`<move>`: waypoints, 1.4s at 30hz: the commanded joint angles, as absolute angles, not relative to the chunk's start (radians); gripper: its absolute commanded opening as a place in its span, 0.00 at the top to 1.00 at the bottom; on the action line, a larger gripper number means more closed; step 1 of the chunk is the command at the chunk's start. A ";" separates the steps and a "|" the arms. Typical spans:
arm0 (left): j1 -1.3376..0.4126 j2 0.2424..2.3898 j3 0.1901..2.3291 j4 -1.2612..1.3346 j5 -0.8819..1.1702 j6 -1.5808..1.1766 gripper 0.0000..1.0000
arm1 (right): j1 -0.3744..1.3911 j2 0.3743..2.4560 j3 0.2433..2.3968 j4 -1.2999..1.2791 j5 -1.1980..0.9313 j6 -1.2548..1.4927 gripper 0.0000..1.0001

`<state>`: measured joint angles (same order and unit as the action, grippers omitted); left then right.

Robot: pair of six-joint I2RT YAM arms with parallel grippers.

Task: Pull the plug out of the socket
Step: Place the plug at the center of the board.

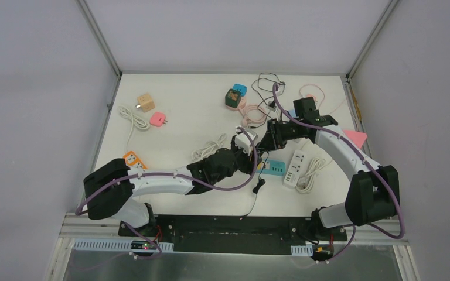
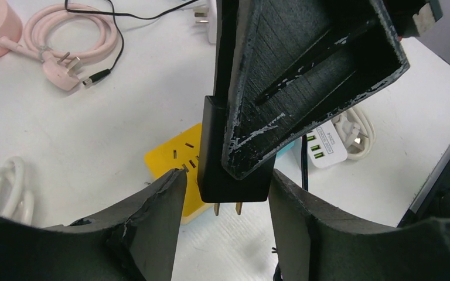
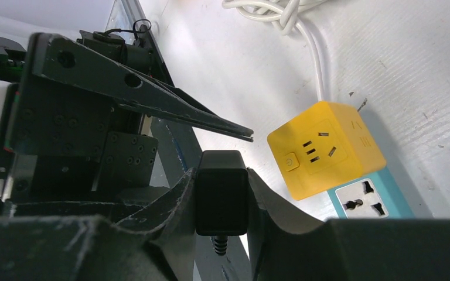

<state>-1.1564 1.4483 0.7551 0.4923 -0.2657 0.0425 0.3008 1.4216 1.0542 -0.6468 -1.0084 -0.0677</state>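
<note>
My right gripper (image 3: 221, 174) is shut on a black plug (image 3: 221, 196) and holds it in the air, clear of the socket. In the left wrist view the plug (image 2: 234, 175) hangs with its two brass prongs bare, well above the table. The yellow cube socket (image 2: 170, 158) sits behind it, its slots empty; it also shows in the right wrist view (image 3: 322, 146). My left gripper (image 2: 227, 181) is open, one finger on each side of the plug with small gaps. Both grippers meet at the table's middle (image 1: 258, 146).
A teal power strip (image 3: 369, 199) lies against the yellow socket. A white power strip (image 1: 294, 168) with a coiled cable lies to its right. A pink socket with a pink cable (image 2: 64, 35) lies further back. An orange socket (image 1: 132, 159), a tan cube (image 1: 146, 102) and a pink plug (image 1: 158, 119) lie at the left.
</note>
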 commanded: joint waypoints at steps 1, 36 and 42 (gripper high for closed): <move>-1.141 1.466 0.799 0.501 -0.247 0.064 0.46 | 0.306 1.427 1.080 -0.618 -1.036 -0.046 1.00; -1.104 1.414 0.722 0.491 -0.071 0.139 1.00 | 0.313 1.415 1.144 -0.758 -1.013 -0.181 0.00; -1.057 1.312 0.716 0.340 -0.030 0.086 1.00 | 0.266 1.355 1.151 -0.781 -1.022 -0.217 0.00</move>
